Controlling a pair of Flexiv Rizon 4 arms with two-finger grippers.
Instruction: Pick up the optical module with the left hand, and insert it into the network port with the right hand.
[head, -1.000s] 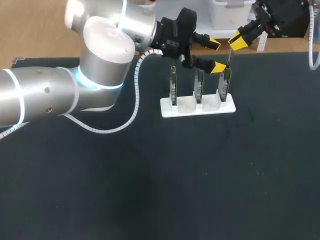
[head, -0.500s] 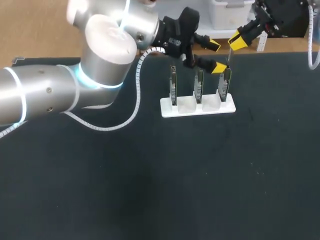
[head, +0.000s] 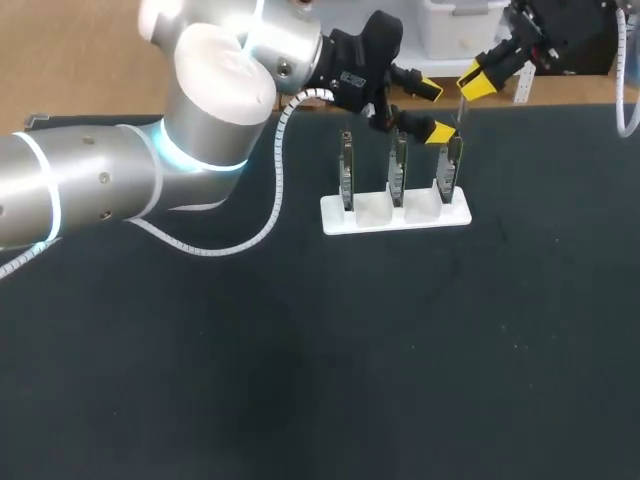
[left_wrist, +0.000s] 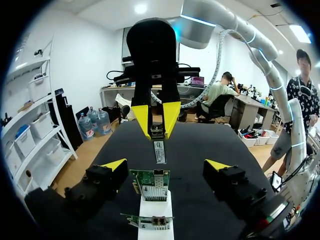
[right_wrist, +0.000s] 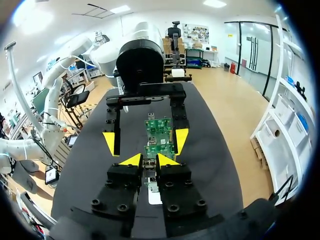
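The right gripper (right_wrist: 149, 160) is clamped on the optical module (left_wrist: 159, 150) above the rightmost circuit board (head: 452, 165) in the white rack (head: 395, 216). The left gripper (head: 432, 111), just to its left, is open.

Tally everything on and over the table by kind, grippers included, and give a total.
Boards: 3
Holder: 1
Module: 1
Grippers: 2, the left gripper and the right gripper
Total: 7
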